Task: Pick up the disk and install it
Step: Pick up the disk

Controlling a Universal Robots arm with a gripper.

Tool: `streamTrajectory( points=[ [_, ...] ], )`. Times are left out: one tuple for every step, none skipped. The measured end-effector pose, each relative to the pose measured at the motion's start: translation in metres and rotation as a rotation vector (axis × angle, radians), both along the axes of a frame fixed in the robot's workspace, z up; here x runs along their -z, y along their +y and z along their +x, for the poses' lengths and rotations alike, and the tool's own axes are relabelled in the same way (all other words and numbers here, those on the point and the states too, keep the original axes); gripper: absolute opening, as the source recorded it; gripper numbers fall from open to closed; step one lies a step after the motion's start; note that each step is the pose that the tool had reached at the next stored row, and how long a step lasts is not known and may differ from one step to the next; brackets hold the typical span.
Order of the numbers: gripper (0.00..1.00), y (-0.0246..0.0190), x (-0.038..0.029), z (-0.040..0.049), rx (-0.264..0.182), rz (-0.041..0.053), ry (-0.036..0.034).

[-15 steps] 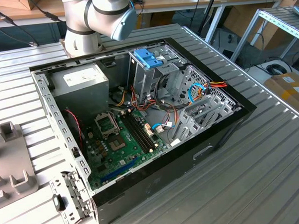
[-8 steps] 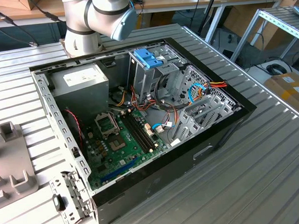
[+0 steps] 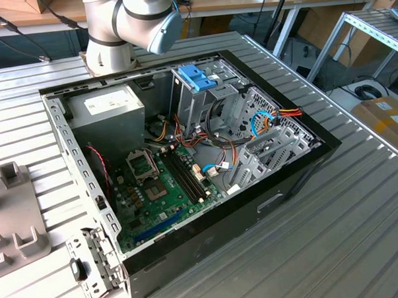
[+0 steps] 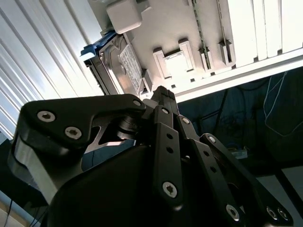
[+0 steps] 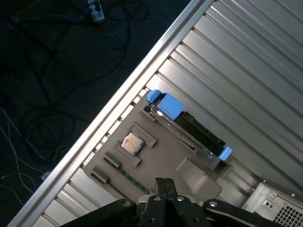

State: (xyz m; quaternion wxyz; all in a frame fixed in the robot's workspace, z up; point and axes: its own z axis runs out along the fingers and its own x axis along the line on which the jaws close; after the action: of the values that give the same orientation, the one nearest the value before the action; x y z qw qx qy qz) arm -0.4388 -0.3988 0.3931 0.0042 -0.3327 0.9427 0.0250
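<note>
The gripper (image 5: 164, 182) has its two black fingers pressed together with nothing between them; both wrist views show this, and the second wrist view shows the closed tips (image 4: 162, 92) pointing toward the disk (image 4: 124, 66) without touching it. The disk stands on its edge in a slot of a grey tray (image 5: 156, 163), at the tray's end, crosswise to the table's rim. In the first wrist view its narrow upper edge (image 5: 191, 127) runs between two blue plastic ends; the second wrist view shows instead its broad face with the white label. A small square chip (image 5: 132, 142) sits in another pocket of the tray, between the disk and some thin sticks. The tray lies on a ribbed metal table (image 5: 246, 61); cables (image 5: 57, 94) trail on the dark floor beyond it. The exterior view shows the open computer case (image 3: 242, 220) with its drive cage (image 3: 197, 76), power box (image 3: 108, 110) and green board (image 3: 154, 190); a corner of the case (image 5: 279, 208) sits just beside the tray.
</note>
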Motion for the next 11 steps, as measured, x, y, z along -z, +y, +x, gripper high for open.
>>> streamTrajectory(
  points=[
    [0.10, 0.0000, 0.0000, 0.0000, -0.004, 0.0000, 0.0000],
    [0.10, 0.0000, 0.0000, 0.0000, -0.007, 0.0000, 0.0000],
    [0.10, 0.0000, 0.0000, 0.0000, -0.011, 0.0000, 0.0000],
    [0.10, 0.0000, 0.0000, 0.0000, -0.048, 0.0000, 0.0001],
    [0.10, 0.0000, 0.0000, 0.0000, -0.091, 0.0000, 0.0001],
    [0.10, 0.0000, 0.0000, 0.0000, -0.108, 0.0000, 0.0001],
    [0.10, 0.0000, 0.0000, 0.0000, -0.114, 0.0000, 0.0000],
    [0.10, 0.0000, 0.0000, 0.0000, -0.118, 0.0000, 0.0000],
    [0.10, 0.0000, 0.0000, 0.0000, -0.121, 0.0000, 0.0001],
    [0.10, 0.0000, 0.0000, 0.0000, -0.125, 0.0000, 0.0000],
    [0.10, 0.0000, 0.0000, 0.0000, -0.128, 0.0000, 0.0001]
  ],
)
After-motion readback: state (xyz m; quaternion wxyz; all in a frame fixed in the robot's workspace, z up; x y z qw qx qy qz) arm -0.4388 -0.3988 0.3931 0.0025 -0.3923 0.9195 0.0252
